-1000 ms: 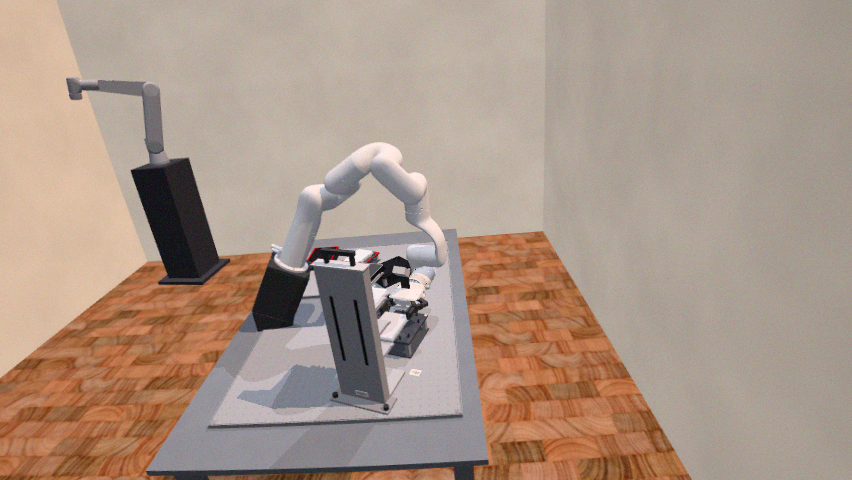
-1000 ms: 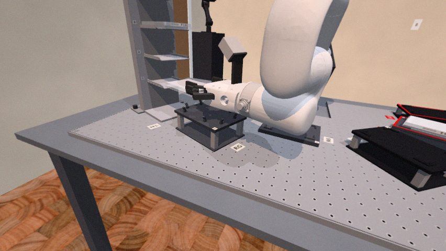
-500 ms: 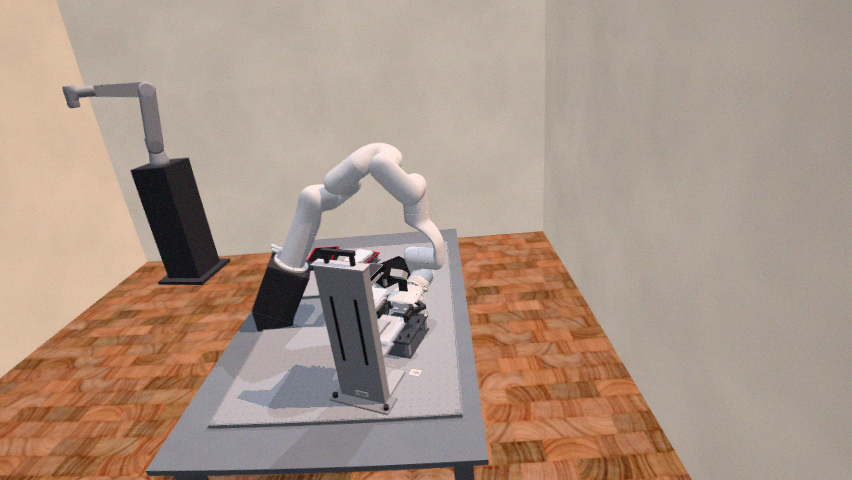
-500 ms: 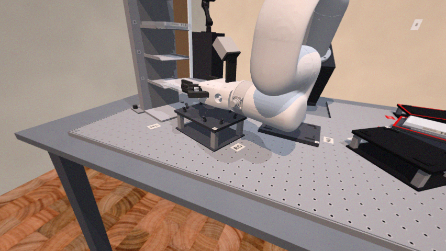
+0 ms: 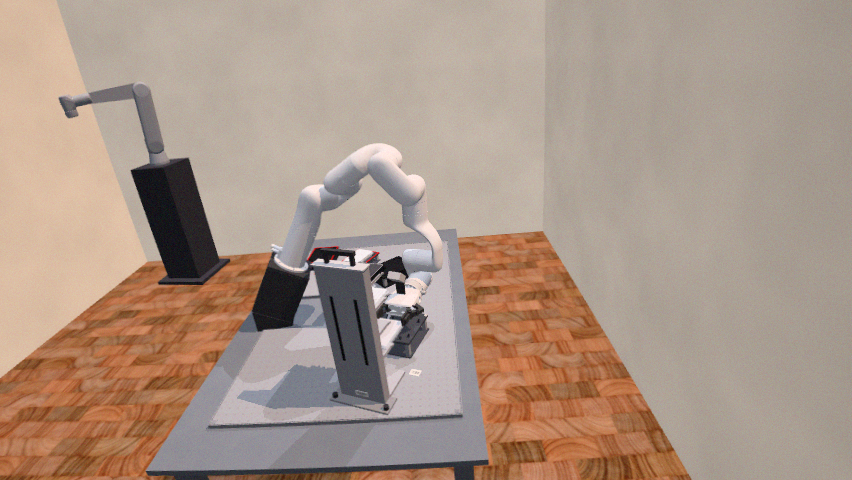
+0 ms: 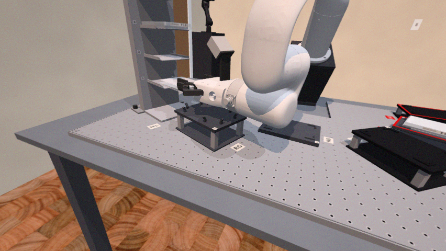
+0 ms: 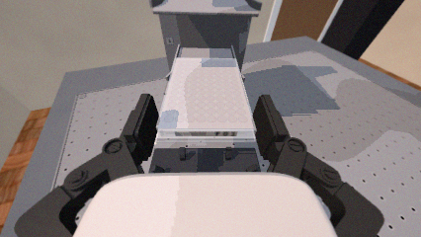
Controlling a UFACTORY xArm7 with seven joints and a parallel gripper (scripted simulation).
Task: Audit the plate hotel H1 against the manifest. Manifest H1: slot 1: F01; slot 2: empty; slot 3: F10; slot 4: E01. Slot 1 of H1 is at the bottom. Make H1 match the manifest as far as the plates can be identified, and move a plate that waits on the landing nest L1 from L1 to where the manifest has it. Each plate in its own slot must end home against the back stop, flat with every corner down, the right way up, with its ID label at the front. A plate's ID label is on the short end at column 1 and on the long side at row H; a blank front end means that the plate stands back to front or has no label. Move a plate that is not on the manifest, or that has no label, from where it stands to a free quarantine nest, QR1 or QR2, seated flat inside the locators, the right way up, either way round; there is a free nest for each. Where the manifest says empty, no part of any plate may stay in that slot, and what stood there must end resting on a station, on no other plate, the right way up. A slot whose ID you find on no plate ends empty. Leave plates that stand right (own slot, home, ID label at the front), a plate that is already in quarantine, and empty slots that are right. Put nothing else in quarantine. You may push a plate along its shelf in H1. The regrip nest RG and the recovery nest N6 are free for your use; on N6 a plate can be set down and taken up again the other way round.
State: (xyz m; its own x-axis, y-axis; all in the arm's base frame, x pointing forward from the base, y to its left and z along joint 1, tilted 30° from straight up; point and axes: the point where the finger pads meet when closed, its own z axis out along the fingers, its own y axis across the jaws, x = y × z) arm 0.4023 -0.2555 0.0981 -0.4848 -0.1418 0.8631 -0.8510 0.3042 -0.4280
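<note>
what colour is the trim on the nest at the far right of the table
Red, edging the black nest; the exterior view shows it best.

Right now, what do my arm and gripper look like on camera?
The arm is glossy white with thick rounded links, on a black pedestal. The gripper has a white body, black linkage fingers with round pivot joints, and flat black pads. No cables or markings are visible.

White well plate (image 7: 207, 99), lying flat and right way up, far end in the lowest slot of plate hotel H1 (image 6: 137, 49), near end sticking out forward above regrip nest RG (image 6: 209, 120). Label strip on the near short end, text blurred. Clamped at both long sides by the tool (image 7: 207, 125).
</note>
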